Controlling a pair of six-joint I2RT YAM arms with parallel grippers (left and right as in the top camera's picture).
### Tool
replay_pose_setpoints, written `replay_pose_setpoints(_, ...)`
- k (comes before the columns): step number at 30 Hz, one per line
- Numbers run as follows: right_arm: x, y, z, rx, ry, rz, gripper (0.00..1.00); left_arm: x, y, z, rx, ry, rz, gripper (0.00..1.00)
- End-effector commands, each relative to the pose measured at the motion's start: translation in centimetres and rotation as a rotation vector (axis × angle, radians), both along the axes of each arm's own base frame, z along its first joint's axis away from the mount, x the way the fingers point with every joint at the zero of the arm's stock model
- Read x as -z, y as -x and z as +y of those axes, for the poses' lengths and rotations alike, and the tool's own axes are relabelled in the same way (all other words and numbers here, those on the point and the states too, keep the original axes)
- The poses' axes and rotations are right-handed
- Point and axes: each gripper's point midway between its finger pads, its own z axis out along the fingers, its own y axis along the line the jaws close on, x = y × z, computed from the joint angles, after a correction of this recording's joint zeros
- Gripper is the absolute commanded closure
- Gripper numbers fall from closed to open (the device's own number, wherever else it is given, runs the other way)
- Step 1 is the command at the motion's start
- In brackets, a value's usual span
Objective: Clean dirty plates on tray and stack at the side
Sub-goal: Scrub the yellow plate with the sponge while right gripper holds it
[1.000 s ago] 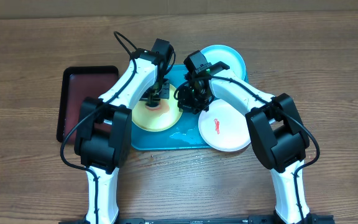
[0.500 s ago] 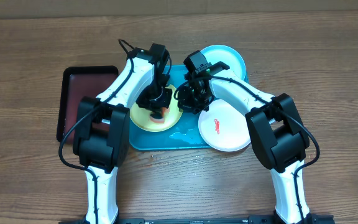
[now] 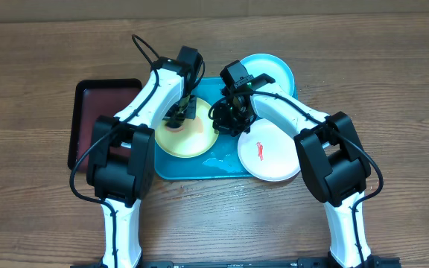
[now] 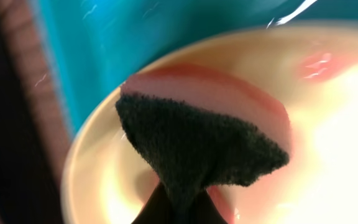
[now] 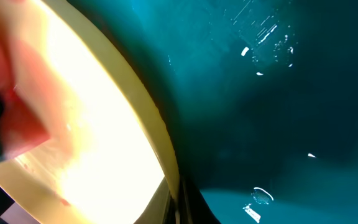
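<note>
- A turquoise tray (image 3: 192, 169) is lying in the middle of a brown wood-grain tabletop (image 3: 36, 216), with two robot arms reaching over it from the near edge.
- A yellow-green plate (image 3: 188, 141) is sitting inside the tray, towards its left side.
- The left gripper (image 3: 181, 114) is hanging over the far part of that plate. Its fingers are pressing together on a sponge (image 4: 197, 146).
- In the left wrist view, the sponge is showing a dark scouring face on a pink body. It is resting against the pale inside of the yellow-green plate, near the rim.
- A blurred pinkish patch is showing on the plate just beyond the sponge.
- The right gripper (image 3: 224, 119) is sitting at the right rim of the same plate. In the right wrist view the rim is running straight into the fingers, which are pinching it. Only a dark sliver of them is showing.
- A white plate (image 3: 274, 160) is lying over the tray's right near corner and overhanging the tabletop. It is carrying a red smear (image 3: 260, 151) at its centre.
- A pale cyan plate (image 3: 274, 68) is lying at the tray's far right corner, partly hidden by the right arm.
- A black tray (image 3: 99, 112) with a dark red inside is sitting just left of the turquoise one.
</note>
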Motion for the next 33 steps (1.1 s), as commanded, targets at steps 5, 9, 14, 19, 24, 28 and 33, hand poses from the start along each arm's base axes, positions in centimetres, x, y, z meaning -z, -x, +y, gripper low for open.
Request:
replay_pose_setpoints(5, 1.3, 0.4, -0.4, -0.005, 0.032, 0.012, 0.96, 0.5, 3.7, -0.6, 0.068, 0.075, 0.189, 0.96)
replay_pose_setpoints(9, 1.3, 0.4, -0.4, -0.005, 0.032, 0.013, 0.96, 0.5, 4.4, -5.4, 0.285, 0.365, 0.24, 0.96)
replay_pose_setpoints(14, 1.3, 0.4, -0.4, -0.005, 0.033, 0.013, 0.96, 0.5, 0.8, -7.3, 0.369, 0.429, 0.087, 0.96)
replay_pose_setpoints(19, 1.3, 0.5, -0.5, -0.021, 0.033, 0.008, 0.96, 0.9, -2.8, -6.6, 0.343, 0.352, -0.066, 0.96)
replay_pose_setpoints(24, 1.3, 0.5, -0.5, -0.022, 0.034, 0.01, 0.96, 1.1, -2.9, 0.2, 0.035, -0.004, -0.113, 0.96)
replay_pose_setpoints(28, 1.3, 0.5, -0.5, -0.022, 0.033, 0.007, 0.96, 0.6, -0.3, 2.9, -0.034, -0.146, -0.036, 0.96)
replay_pose_setpoints(33, 1.3, 0.5, -0.5, -0.022, 0.032, 0.006, 0.96, 0.5, 2.9, 3.2, -0.025, -0.151, 0.106, 0.96)
